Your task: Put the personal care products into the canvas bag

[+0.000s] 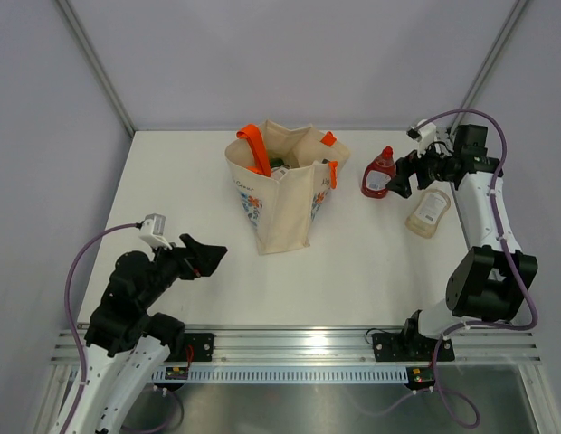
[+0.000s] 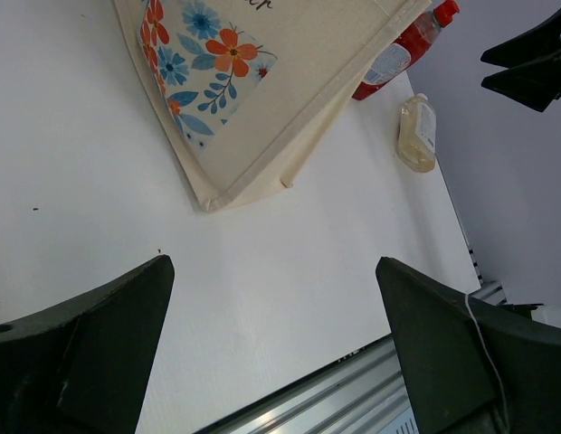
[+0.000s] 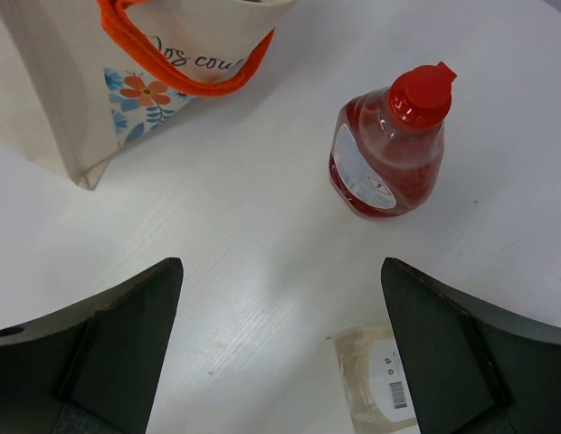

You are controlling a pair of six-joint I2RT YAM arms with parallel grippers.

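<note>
Leftmost, left gripper point(image 1: 208, 255) hung spread and empty, well clear of the bag point(image 1: 285, 203), which stood upright mid-table, mouth open. Red bottle point(image 1: 378, 174) stood just right of the bag, right gripper point(image 1: 405, 174) beside it, jaws wide and holding nothing; pale bottle point(image 1: 428, 213) lay flat further right. Best approach, as judged: square the jaws on the red bottle's body below the cap, then lift above the rim before crossing.
</note>
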